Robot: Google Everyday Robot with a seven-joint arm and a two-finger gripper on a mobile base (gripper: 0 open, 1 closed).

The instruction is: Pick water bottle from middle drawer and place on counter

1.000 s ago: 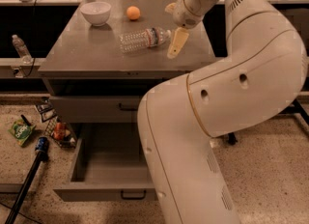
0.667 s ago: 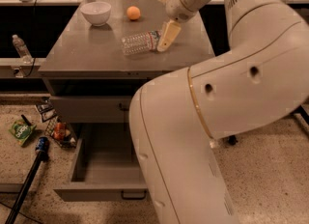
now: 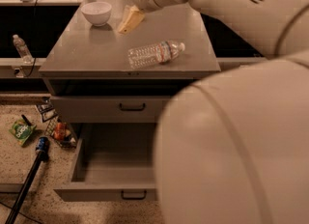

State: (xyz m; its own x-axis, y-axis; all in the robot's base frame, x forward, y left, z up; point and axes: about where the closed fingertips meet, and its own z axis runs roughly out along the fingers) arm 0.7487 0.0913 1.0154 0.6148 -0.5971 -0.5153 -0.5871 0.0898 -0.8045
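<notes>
The water bottle lies on its side on the counter, near the front right, with its white cap pointing right. My gripper hangs over the back of the counter, to the right of a white bowl and well apart from the bottle, with nothing in it. The middle drawer is pulled out below and shows a bare floor. My arm fills the right side of the view.
A white bowl stands at the counter's back left. The drawer front above is closed. Another small clear bottle stands on a ledge at the left. Snack packets and a black pole lie on the floor at the left.
My gripper has moved from beside the bottle up and left toward the bowl. The bottle stays lying on the counter. The orange fruit near the bowl no longer shows.
</notes>
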